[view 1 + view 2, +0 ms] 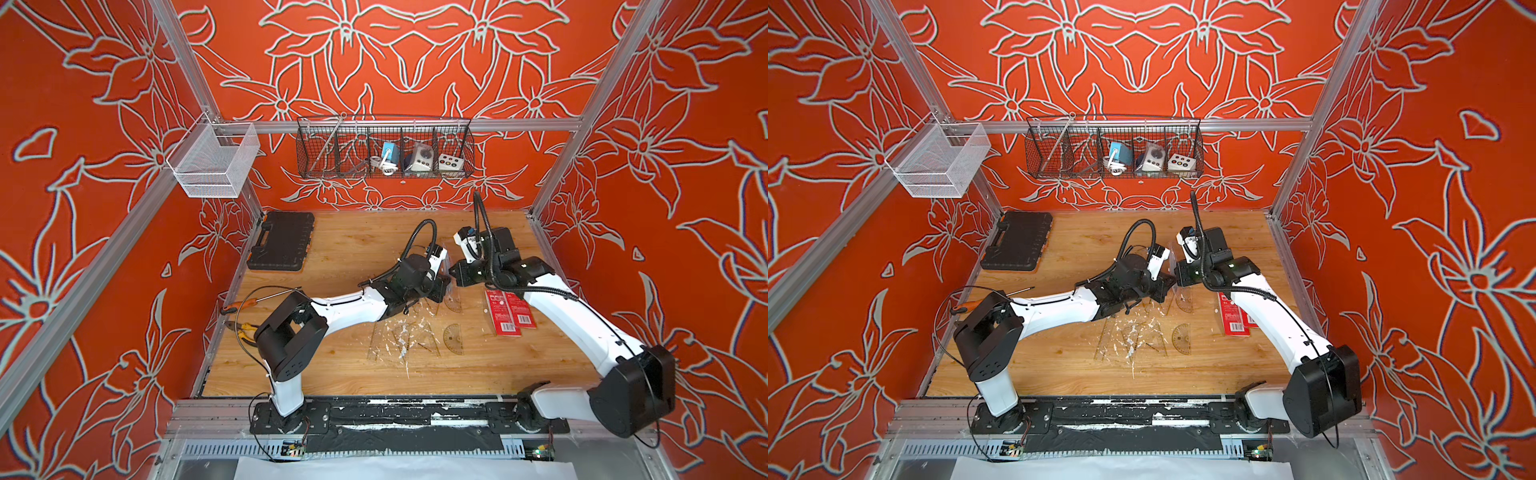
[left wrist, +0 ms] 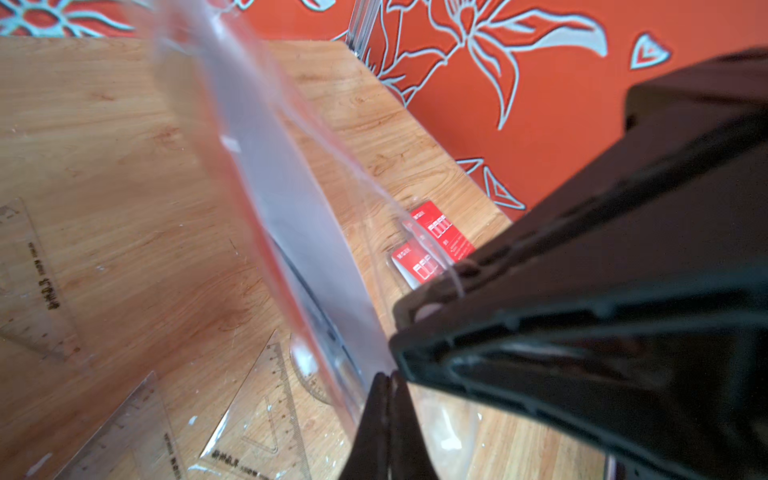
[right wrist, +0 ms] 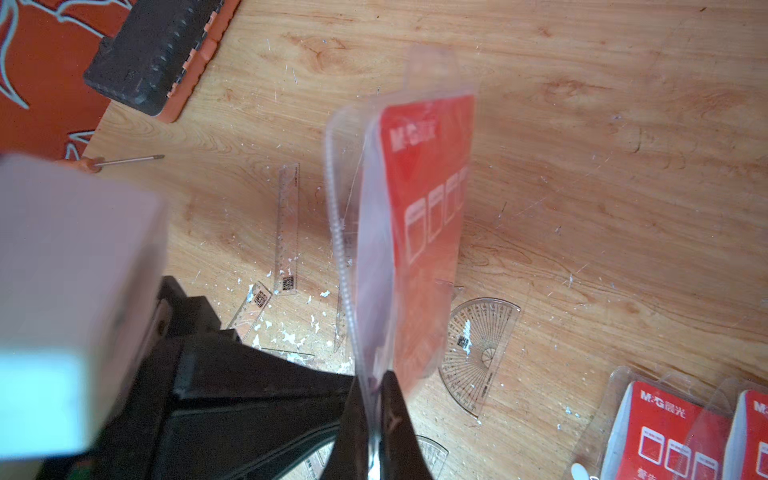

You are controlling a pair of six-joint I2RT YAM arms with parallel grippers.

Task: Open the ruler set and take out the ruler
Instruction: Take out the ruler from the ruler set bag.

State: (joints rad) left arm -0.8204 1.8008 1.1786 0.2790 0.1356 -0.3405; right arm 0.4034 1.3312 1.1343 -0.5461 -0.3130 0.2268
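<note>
1. Both grippers are clamped tight on the ruler set (image 3: pixel 424 208): left gripper (image 2: pixel 388 399) from 9 o'clock, right gripper (image 3: pixel 376 415) from 3.
2. It hangs clear of the table (image 1: pixel 353 249), long axis running roughly toward 12.
3. Neither arm's nearer, so I'd peel the sides apart.

Wooden table (image 1: pixel 353 249) bears clear rulers (image 3: pixel 287 228), red packs (image 1: pixel 509 311), toolcase (image 1: pixel 282 241).

Orange-red walls (image 1: pixel 415 62) carry pale flower outlines; the table (image 1: pixel 353 249) is light woodgrain; the ruler set (image 3: pixel 424 199) is red card (clear sleeve).
</note>
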